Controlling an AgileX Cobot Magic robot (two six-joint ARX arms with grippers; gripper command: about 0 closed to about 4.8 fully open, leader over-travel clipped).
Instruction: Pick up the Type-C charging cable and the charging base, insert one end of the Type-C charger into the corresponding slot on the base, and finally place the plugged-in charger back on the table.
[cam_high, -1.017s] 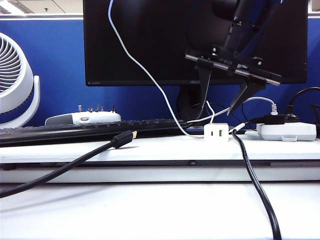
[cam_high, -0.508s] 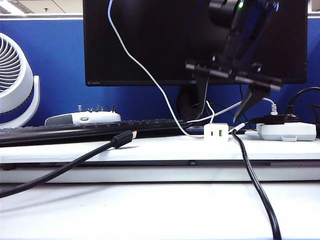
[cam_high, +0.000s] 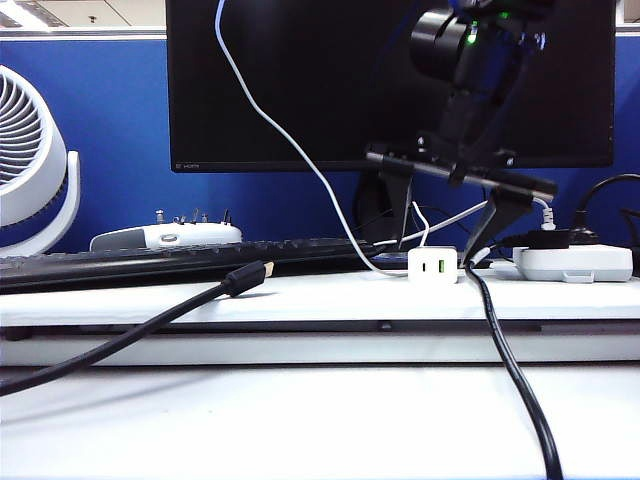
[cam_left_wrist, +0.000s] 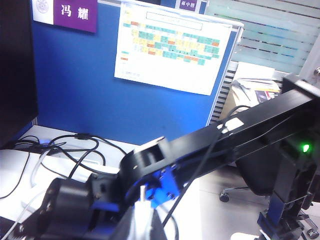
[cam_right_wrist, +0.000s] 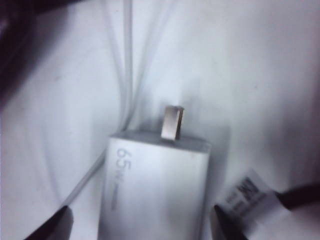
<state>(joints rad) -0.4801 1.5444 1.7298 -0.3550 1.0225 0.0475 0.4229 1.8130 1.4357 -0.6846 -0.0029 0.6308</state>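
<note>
On the raised ledge of the table (cam_high: 300, 295), past a thick black cable (cam_high: 130, 335), the Type-C charging cable (cam_high: 290, 145) drops from beyond the frame's top edge and runs behind the charging base (cam_high: 432, 265). Right gripper (cam_high: 443, 235) hangs directly above that block, jaws spread wide, gripping nothing; its wrist view is blurred, fingertips (cam_right_wrist: 55, 225) cut off either side. Left gripper is out of sight, closed.
</note>
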